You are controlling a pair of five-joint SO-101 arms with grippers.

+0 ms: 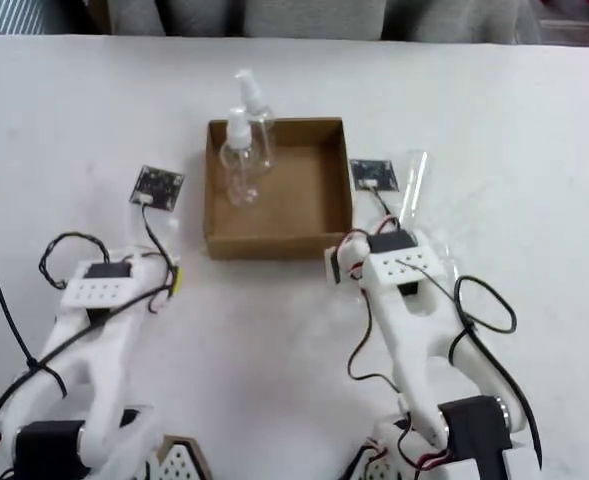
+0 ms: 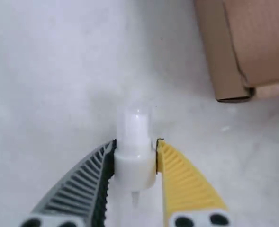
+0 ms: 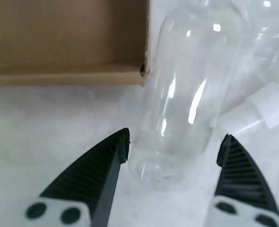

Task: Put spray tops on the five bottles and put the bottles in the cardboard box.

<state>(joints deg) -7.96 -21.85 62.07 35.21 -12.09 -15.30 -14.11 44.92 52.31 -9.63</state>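
A white spray top [image 2: 135, 153] with a clear cap sits clamped in my left gripper [image 2: 135, 156], just above the white table, near a corner of the cardboard box [image 2: 243, 47]. My right gripper [image 3: 173, 144] is open, its fingers on either side of the base of a clear topless bottle [image 3: 186, 94] lying beside the box wall [image 3: 63, 75]. In the high view the box [image 1: 214, 190] holds two clear bottles [image 1: 242, 160] with spray tops fitted. More clear bottles [image 1: 414, 195] lie right of the box, ahead of the right arm [image 1: 399, 270].
Two small black camera boards sit on my arms, one [image 1: 158, 186] left of the box and one [image 1: 374, 174] right of it. Another bottle and a white top [image 3: 267, 106] lie beside the one between my right fingers. Cables trail from both arms.
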